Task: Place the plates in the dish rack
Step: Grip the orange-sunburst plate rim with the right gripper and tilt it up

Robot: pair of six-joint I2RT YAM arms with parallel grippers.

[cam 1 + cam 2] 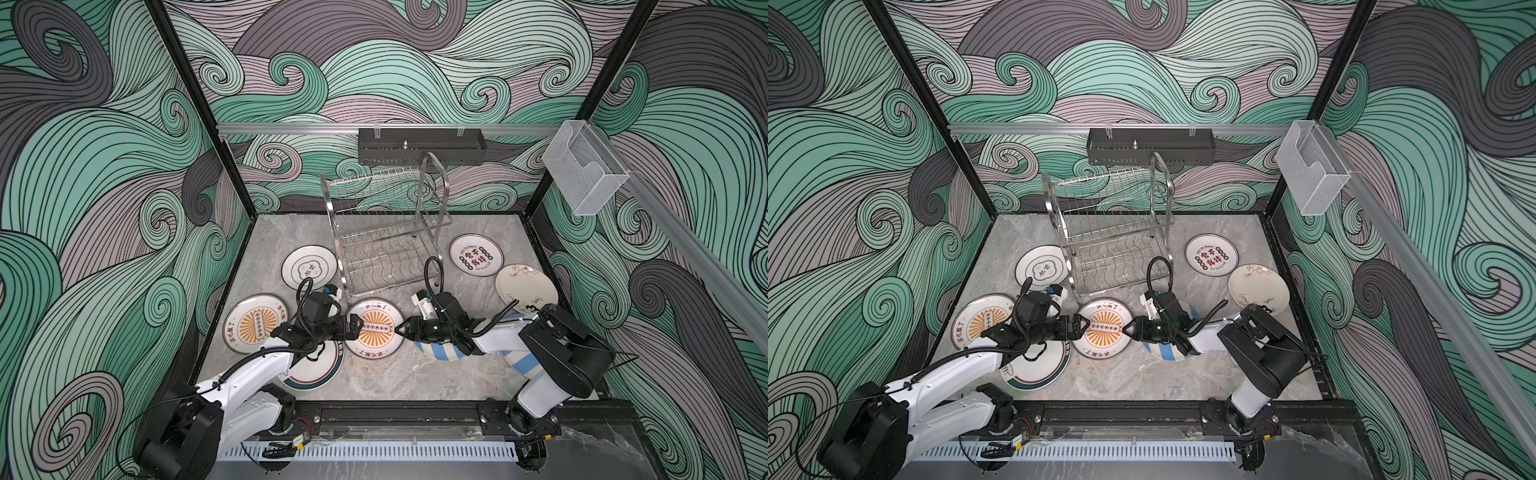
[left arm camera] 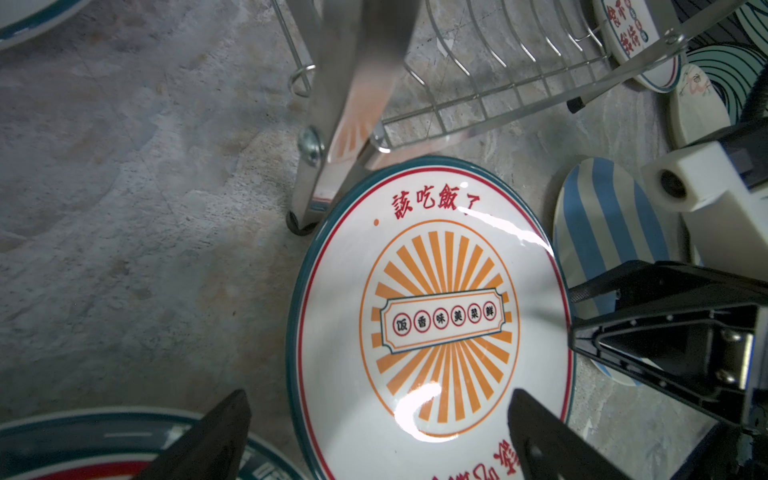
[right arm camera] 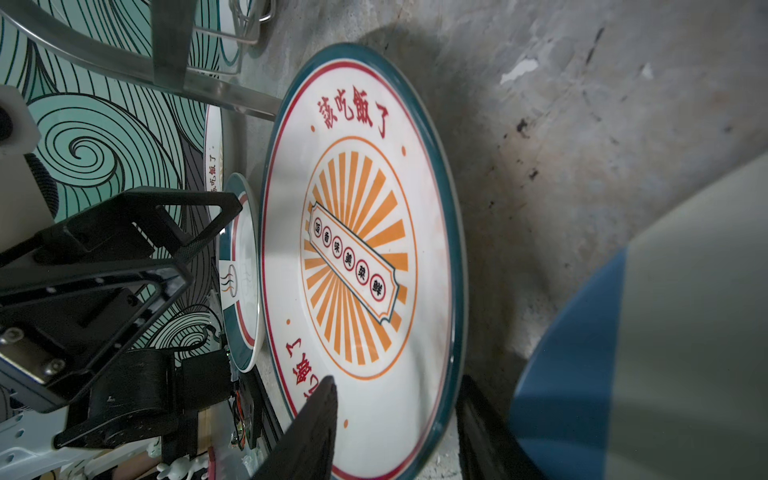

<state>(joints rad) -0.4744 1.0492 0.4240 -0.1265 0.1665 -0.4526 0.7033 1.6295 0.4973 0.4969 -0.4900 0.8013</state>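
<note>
Sunburst plate (image 1: pixel 1100 328): it lies flat and face up on the marble tabletop (image 1: pixel 1121 382), at the dish rack's (image 1: pixel 1108 232) 6 o'clock. One rack foot (image 2: pixel 300 219) sits just beside its rim.
Left gripper (image 1: pixel 1083 326): it is at the plate's 9 o'clock with its jaws wide, holding nothing. The rim lies between its fingers.
Right gripper (image 1: pixel 1128 328): it is at the plate's 3 o'clock, rolled on its side, jaws half spread across the rim. One finger (image 3: pixel 320 415) is over the plate's face and the other is outside the edge. No clamp shows yet.
Step (judged): first pick-up. The rack holds no plate.
Technique: use the left gripper as a backstop at 9 so the plate cannot skate away. Work the outer finger under the rim before you close, and bite in past the teal band.
Heading: the plate is round, so it has no long axis. The printed banner runs 9 to 3, with red characters at 12 and 6.
Next need (judged): you must stand the plate on edge to seat it in a wire slot.
Risk: the blue-striped plate (image 1: pixel 1169 353) lies under your right wrist at 4 o'clock. Don't drag it.
</note>
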